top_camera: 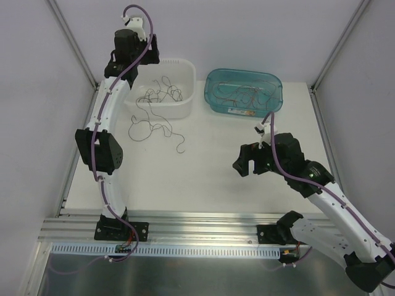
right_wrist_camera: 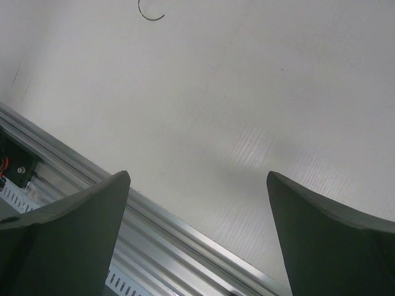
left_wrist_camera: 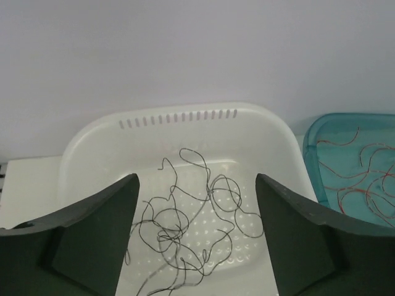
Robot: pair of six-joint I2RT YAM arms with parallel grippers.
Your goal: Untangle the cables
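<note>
A tangle of thin black cables lies in the white basket; some strands trail over its front wall onto the table. Red-brown cables lie in the teal bin. My left gripper is open and empty, held above the basket's back left. In the left wrist view the left gripper frames the black cables without touching them. My right gripper is open and empty over bare table, right of centre. It also shows in the right wrist view, where a black cable end lies far off.
The basket and teal bin stand side by side at the table's back. The bin's red-brown cables show in the left wrist view. An aluminium rail runs along the near edge, also in the right wrist view. Walls enclose the table.
</note>
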